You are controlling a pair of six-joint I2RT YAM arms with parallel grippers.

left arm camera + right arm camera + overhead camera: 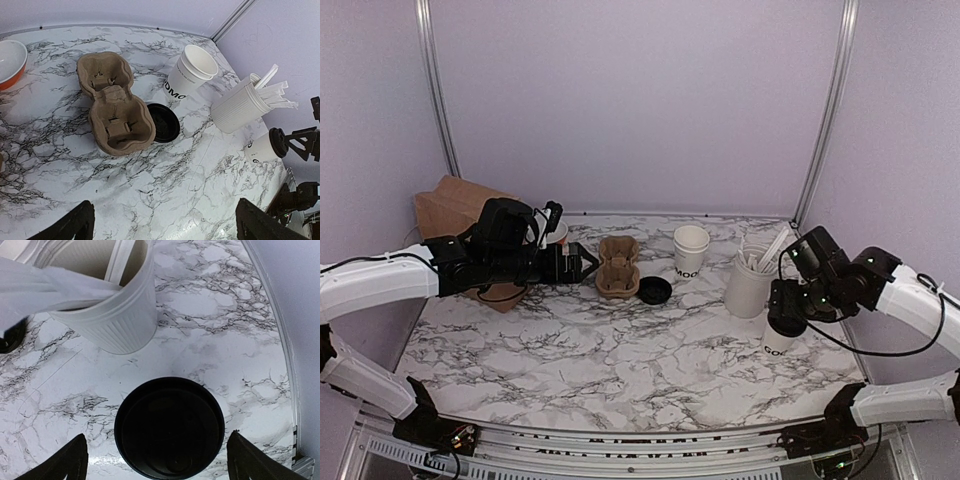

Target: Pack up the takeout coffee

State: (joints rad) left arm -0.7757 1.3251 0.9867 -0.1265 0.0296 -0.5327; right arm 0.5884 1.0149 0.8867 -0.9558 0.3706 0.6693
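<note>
The takeout coffee point(778, 338), a white cup with dark lettering and a black lid, stands at the right side of the marble table point(620, 350). My right gripper point(788, 308) hovers right above it, open. In the right wrist view the black lid point(170, 427) sits between my two spread fingertips point(67, 462), with a gap on each side. The cup also shows in the left wrist view point(261, 149). My left gripper point(586, 265) is open and empty, just left of a brown two-cup cardboard carrier point(618, 268), which shows ahead in the left wrist view point(115, 107).
A loose black lid point(654, 290) lies beside the carrier. Stacked lidless white cups point(690, 250) stand behind it. A ribbed white cylinder with utensils point(750, 285) stands close to the coffee's left. A brown paper bag point(455, 210) and an orange bowl point(7, 62) are at the far left.
</note>
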